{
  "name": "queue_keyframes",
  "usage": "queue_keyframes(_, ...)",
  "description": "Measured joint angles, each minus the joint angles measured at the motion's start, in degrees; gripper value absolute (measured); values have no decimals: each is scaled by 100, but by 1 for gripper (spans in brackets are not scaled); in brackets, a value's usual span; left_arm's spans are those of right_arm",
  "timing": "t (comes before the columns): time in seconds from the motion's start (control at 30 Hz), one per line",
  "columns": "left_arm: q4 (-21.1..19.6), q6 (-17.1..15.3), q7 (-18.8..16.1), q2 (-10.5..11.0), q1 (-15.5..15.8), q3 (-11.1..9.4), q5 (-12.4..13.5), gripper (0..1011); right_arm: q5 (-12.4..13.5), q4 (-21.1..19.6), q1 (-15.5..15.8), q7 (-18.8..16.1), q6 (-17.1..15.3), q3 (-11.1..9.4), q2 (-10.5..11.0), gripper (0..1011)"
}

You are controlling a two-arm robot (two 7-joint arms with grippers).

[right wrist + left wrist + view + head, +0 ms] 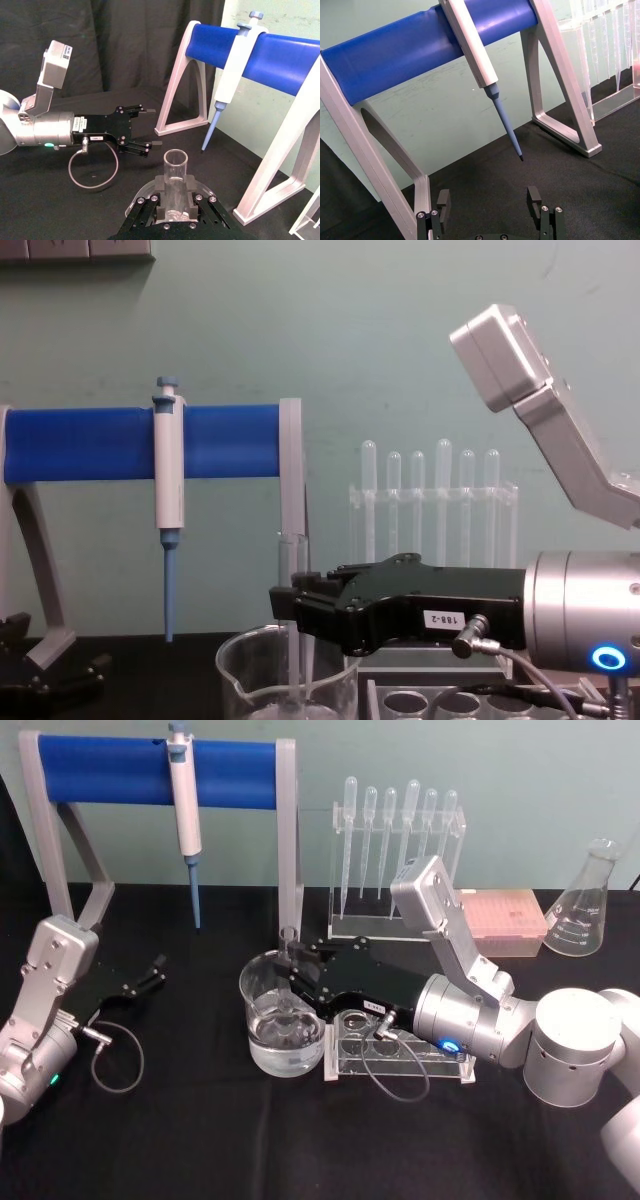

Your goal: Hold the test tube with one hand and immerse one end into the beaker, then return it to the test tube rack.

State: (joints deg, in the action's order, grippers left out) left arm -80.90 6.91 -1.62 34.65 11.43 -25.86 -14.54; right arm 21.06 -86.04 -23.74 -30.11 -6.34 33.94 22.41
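Observation:
The beaker stands at the table's middle, partly filled with clear liquid, and shows low in the chest view. My right gripper reaches over it from the right, shut on the test tube. The tube stands upright with its open rim up and its lower end down inside the beaker. In the chest view the right gripper clamps the tube's middle. My left gripper rests open at the left, away from the beaker, with nothing between its fingers.
A blue-barred stand holding a white-and-blue pipettor rises behind. A clear rack with round holes lies right of the beaker. Behind it stand a pipette rack, a pink box and a conical flask.

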Motion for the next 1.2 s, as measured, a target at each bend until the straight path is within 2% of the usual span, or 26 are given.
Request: queue_keyframes(1.2,0,0,0,0,0,0,0,1000,5,-43,0,-3,-11,-34,11,243)
